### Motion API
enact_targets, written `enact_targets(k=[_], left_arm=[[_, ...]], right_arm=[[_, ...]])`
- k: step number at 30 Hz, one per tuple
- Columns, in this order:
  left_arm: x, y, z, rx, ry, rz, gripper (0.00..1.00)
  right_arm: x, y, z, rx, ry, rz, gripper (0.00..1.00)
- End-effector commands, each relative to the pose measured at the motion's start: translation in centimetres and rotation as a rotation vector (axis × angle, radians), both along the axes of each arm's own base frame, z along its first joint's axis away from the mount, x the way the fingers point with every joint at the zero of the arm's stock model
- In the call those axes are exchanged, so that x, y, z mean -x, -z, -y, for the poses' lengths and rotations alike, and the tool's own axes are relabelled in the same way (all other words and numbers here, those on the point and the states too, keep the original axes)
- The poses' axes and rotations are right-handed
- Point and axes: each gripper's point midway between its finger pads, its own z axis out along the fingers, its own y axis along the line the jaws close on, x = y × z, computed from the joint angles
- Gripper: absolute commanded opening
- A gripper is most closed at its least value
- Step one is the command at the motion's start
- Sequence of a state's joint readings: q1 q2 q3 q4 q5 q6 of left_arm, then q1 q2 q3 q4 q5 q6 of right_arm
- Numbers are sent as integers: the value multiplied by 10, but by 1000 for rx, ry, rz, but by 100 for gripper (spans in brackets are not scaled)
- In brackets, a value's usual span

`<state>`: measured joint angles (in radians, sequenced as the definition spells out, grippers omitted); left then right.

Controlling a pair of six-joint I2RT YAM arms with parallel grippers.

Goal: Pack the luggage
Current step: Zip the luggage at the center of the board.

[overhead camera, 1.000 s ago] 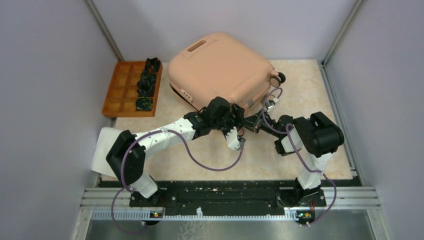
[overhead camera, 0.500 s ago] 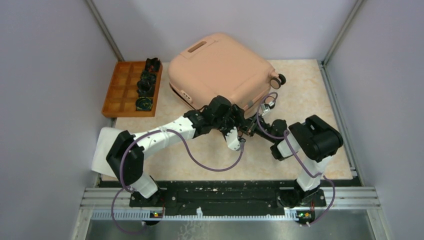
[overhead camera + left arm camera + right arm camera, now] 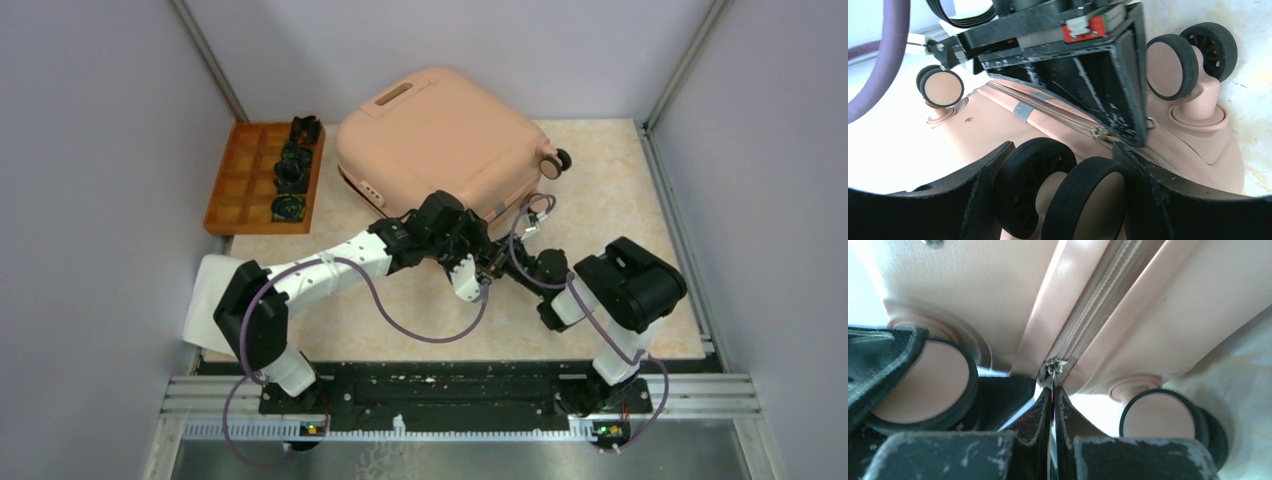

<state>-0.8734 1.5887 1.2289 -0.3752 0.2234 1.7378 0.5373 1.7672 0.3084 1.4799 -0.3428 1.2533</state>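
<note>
Top view first: the rounded peach-pink hard-shell luggage (image 3: 440, 130) lies shut at the back middle of the pale marbled table (image 3: 620, 200). An orange compartmented plastic tray (image 3: 240, 190) sits just off its left side, with a few small black bits in its right column. The white-and-black left arm (image 3: 330, 270) and the black right arm (image 3: 625, 285) both reach in to the luggage's near right edge, and their ends are pretty much touching each other.

Left wrist cam: the left tool (image 3: 1063, 155) is spread wide around a twin black-and-pink caster wheel (image 3: 1068, 197). One black finger sits against each outer side, so it looks clamped on that wheel. Two more casters show further along the shell, one at the left (image 3: 940, 86) and one at the upper right (image 3: 1193, 55).

Right wrist cam: the right tool (image 3: 1052, 402) is closed all the way, and its tips pinch the little silver metal zipper pull (image 3: 1053, 366). The pull is at the near end of the beige zipper track (image 3: 1098, 300), right between two wheels.
</note>
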Motion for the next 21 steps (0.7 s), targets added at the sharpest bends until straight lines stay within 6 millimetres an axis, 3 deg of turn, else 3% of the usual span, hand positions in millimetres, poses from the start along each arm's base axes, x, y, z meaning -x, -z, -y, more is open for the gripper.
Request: enact_targets(k=[1,7,13,21], left_arm=[[-30,-105,35,267,17,243,0],[-34,-104,44,264,26,245,0],[-39,-107,57,273,36,252,0],[-45,-110,89,287,42,229,0]], right_arm=[[67,-61,-47,-127,-275,257,0],[75,-70,-75,-156,-319,263,0],[80,-78,-86,-191,-355,270,0],[30,-79,3,-185,-40,223,0]])
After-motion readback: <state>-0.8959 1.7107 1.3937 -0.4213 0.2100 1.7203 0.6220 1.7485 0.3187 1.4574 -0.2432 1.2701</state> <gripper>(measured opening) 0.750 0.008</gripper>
